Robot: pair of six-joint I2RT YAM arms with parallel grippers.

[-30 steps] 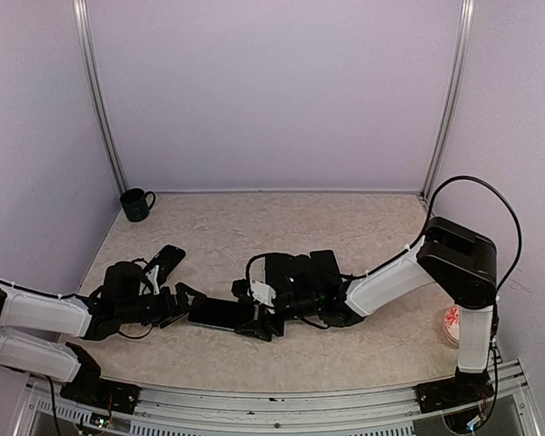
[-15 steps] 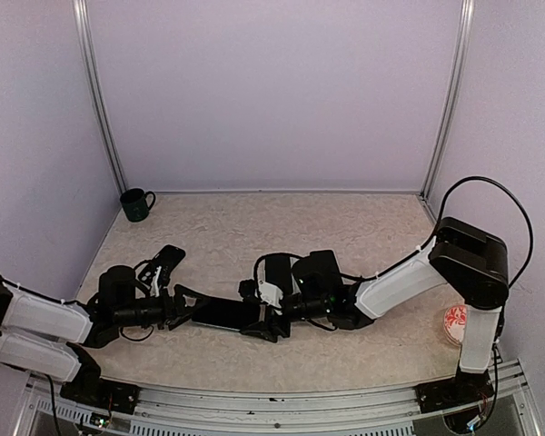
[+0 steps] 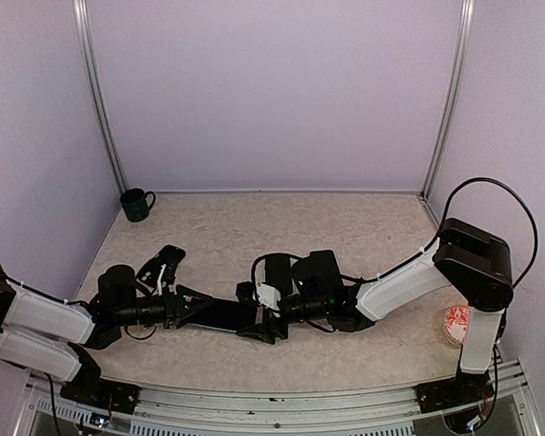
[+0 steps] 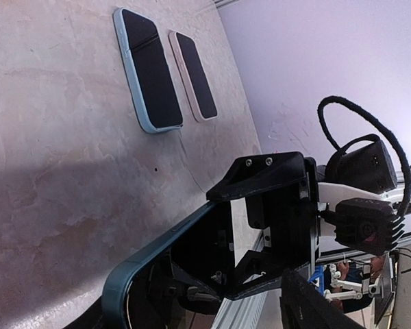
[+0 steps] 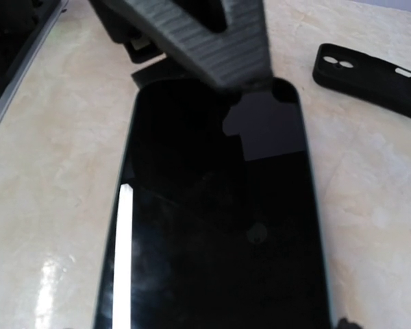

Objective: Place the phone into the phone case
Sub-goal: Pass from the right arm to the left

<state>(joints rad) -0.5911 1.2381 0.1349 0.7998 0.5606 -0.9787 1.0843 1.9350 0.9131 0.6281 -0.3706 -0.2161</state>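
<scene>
While the phone (image 3: 225,314) sits between my two grippers near the table's front edge, held at its right end by my right gripper (image 3: 265,320) and with my left gripper (image 3: 189,307) narrowing on its left end, the case (image 3: 161,262) lies apart, far-left, empty. Nothing is fitted yet. Marbled beige table (image 3: 345,236), lilac walls (image 3: 272,91), a mug (image 3: 136,204) far left.

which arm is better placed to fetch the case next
Left. The case lies just beyond the left gripper, on its side of the table. The right gripper is at the phone's far end.
</scene>
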